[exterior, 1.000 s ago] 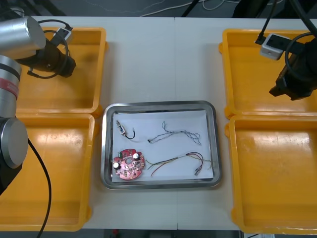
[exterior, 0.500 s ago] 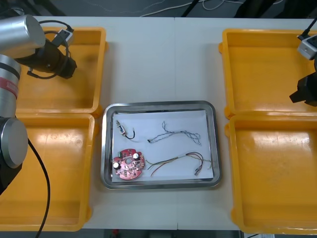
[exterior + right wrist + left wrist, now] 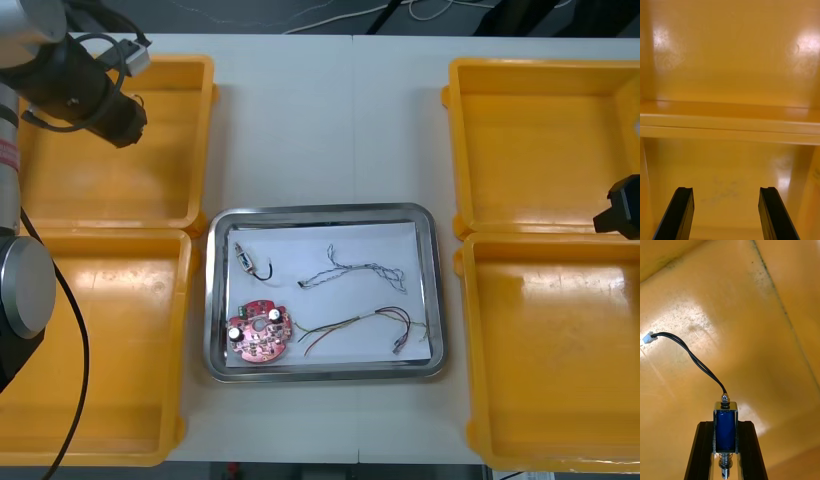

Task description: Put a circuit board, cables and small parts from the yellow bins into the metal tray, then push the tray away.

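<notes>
Metal tray [image 3: 322, 212] already holds a board [image 3: 258, 332], two cables [image 3: 352, 270] and a part [image 3: 245, 259]; the left gripper [image 3: 726, 425], above the far left bin [image 3: 205, 140], pinches a second part [image 3: 726, 437], the right gripper [image 3: 725, 190] gapes empty over the right bins [image 3: 462, 245], and the push remains.

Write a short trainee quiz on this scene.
1. How many items, the round red circuit board included, lie in the shiny metal tray?
2. The left pincer, over the far left yellow bin, grips: A) that board; B) a small blue-bodied metal part with a black cable; C) nothing.
3. True or false: the right pincer is shut on a cable.
Key: 1 four; 2 B; 3 false, it is open.
</notes>
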Available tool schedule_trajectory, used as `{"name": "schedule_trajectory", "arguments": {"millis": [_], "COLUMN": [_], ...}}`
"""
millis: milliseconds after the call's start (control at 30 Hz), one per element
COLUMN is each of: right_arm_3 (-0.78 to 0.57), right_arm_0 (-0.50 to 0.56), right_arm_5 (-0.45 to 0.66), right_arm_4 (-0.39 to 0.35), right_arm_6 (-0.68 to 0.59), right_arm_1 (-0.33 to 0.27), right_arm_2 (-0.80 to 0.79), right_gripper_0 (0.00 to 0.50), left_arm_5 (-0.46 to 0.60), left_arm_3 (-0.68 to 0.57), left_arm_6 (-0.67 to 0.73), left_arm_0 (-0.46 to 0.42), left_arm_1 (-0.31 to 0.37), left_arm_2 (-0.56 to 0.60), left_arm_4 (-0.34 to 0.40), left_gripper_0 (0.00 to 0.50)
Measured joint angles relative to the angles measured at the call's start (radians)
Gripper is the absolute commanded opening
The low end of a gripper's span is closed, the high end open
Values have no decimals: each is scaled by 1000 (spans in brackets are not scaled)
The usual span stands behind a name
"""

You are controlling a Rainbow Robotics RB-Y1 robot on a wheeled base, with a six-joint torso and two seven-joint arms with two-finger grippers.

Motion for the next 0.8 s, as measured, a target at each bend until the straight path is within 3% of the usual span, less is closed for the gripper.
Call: {"name": "schedule_trajectory", "arguments": {"millis": [367, 500, 800], "right_arm_3": [-93, -98, -104], "right_arm_0": [115, 131, 151], "right_arm_5": [0, 0, 0], "right_arm_4": [-1, -1, -9], "right_arm_6": [-155, -155, -155], "right_arm_1": [0, 0, 0], "right_arm_2": [-8, -11, -27], "right_gripper_0": [500, 500, 500], "left_arm_5": [228, 299, 310], "left_arm_3": [-327, -438, -680], "left_arm_6": [27, 130, 454], "left_arm_0": [69, 106, 201], "left_arm_1": [1, 1, 4], "left_arm_2": [1, -10, -81], "left_arm_4": [40, 51, 90], "left_gripper_0": [0, 0, 0]}}
